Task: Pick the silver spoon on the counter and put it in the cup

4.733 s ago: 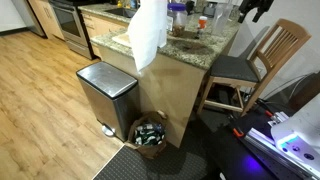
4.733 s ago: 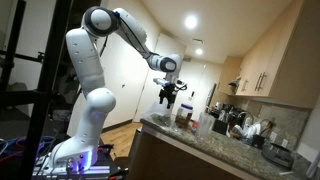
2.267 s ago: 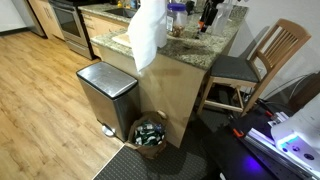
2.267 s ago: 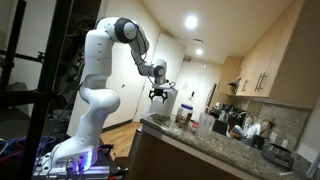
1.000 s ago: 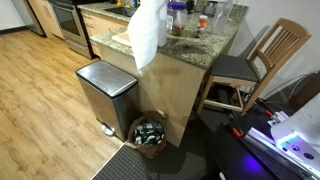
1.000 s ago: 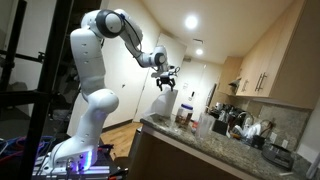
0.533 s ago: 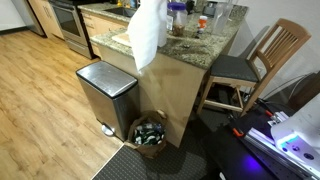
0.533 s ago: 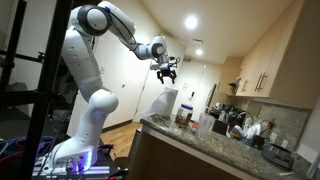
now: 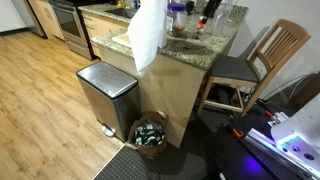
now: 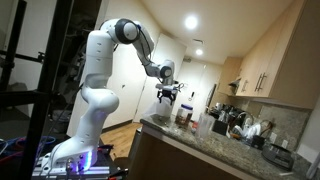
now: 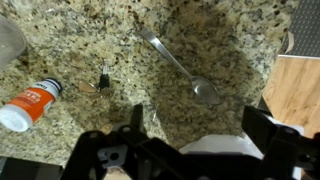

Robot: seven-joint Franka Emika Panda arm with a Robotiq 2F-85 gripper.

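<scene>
The silver spoon (image 11: 178, 63) lies flat on the speckled granite counter (image 11: 230, 40), its bowl toward the lower right of the wrist view. My gripper (image 11: 195, 122) hangs open and empty above the counter, with the spoon's bowl just ahead of the gap between the dark fingers (image 11: 135, 116). In an exterior view the gripper (image 10: 168, 95) is above the counter's near end (image 10: 165, 125). A clear cup (image 10: 204, 124) stands on the counter beside a dark jar (image 10: 185, 116). A clear rim (image 11: 8, 38) shows at the wrist view's left edge.
An orange bottle with a white cap (image 11: 30, 102) and a small black object (image 11: 102, 80) lie left of the spoon. A white paper towel roll (image 9: 150, 30) stands at the counter's corner. A steel trash can (image 9: 105, 95), a basket (image 9: 150, 133) and a wooden chair (image 9: 255, 60) surround the island.
The arm rose and swung about, then in the last half second came down toward the counter. The spoon has not moved.
</scene>
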